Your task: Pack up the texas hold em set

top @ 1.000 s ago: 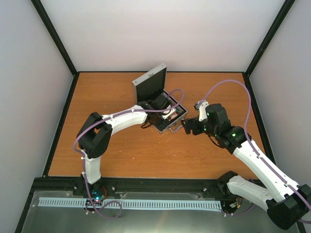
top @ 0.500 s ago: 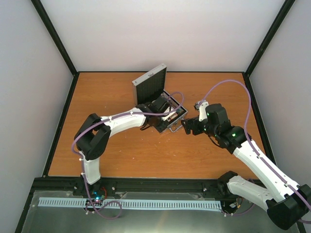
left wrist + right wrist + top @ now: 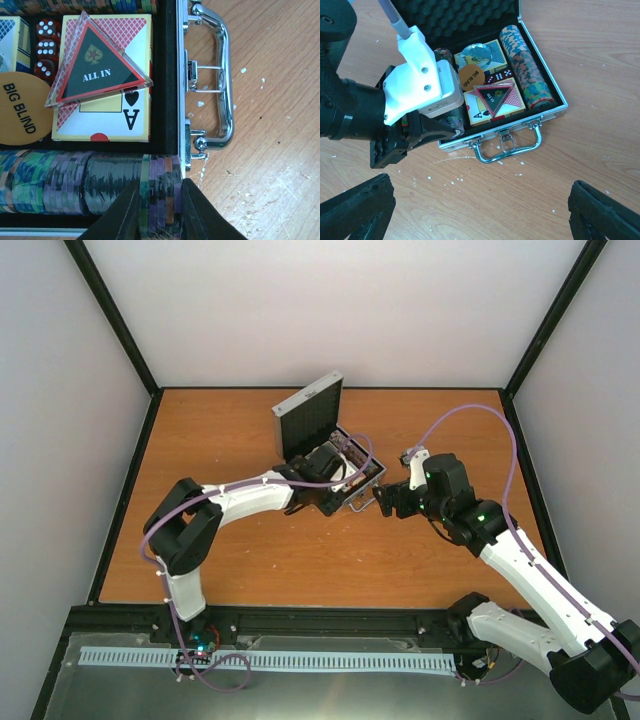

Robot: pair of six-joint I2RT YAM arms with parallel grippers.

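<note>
**Change:** vs. 1 s ago the L arm has drawn back a little over the counter, elbow lower, wrist slightly back, fingers still at the small square silver aluminium case [image 3: 308, 418]. R arm pos. unchanged. Judged meaning: the last chips are being seated. Packing is approx. complete and lid closure remains.

**Location:** the case sits mid-width in the far half of the orange wood-grain counter [image 3: 250, 560]. Lid stands upright toward the far edge. The chrome wire handle [image 3: 222, 85] faces the near-right corner.

**L gripper** [image 3: 160, 186]: fingers clamped on a short batch of green/purple ridged poker chips [image 3: 159, 200] at the handle end of the chip row [image 3: 65, 182]. The batch stands proud of the row.

**R gripper** [image 3: 480, 182]: jaws spread wide, nothing held, hovering just near-side of the handle.

**Materials:**
- Case: metal walls, black lining, lid lined w/ egg-crate foam [image 3: 465, 17].
- Centre bay: glossy red-backed card box w/ ace of spades [image 3: 135, 117].
- On the box, askew: clear-edged black triangular "ALL IN" token [image 3: 97, 65].
- Beside it: flat orange "BIG BLIND" disc [image 3: 20, 107] and translucent red dice [image 3: 46, 47].
- Opposite side: second chip row [image 3: 525, 60].
</note>
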